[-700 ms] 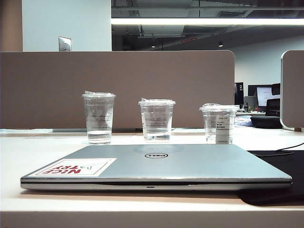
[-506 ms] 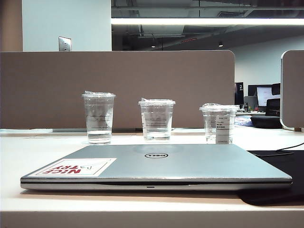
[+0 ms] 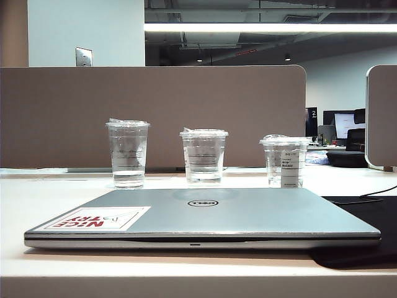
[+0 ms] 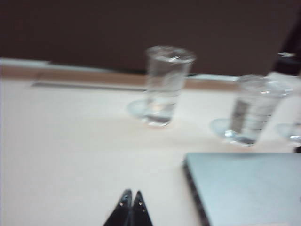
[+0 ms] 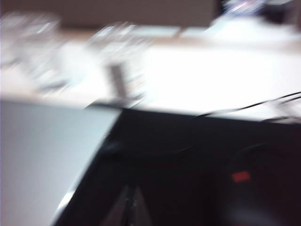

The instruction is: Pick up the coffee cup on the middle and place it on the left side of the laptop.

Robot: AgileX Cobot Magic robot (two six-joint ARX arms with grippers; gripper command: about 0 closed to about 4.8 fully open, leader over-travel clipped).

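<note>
Right now my left gripper (image 4: 131, 200) hangs pinched shut and empty over the bare table (image 3: 56, 198) beside the laptop (image 3: 205, 214), and my right gripper (image 5: 130, 200), blurred over the dark mat (image 5: 188, 155), looks closed and empty too. Beyond the laptop, the coffee cup (image 3: 204, 156) stands upright, middle of three. It seems light, thin-walled, slippery and easily crushed, so I'd grip it gently at mid-wall, below the lid.

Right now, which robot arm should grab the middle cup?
Probably the left. The left gripper, shut, hovers over bare table beside the laptop, where the coffee cup must go. The right gripper, apparently shut, hangs over the black mat on the laptop's other side.
</note>
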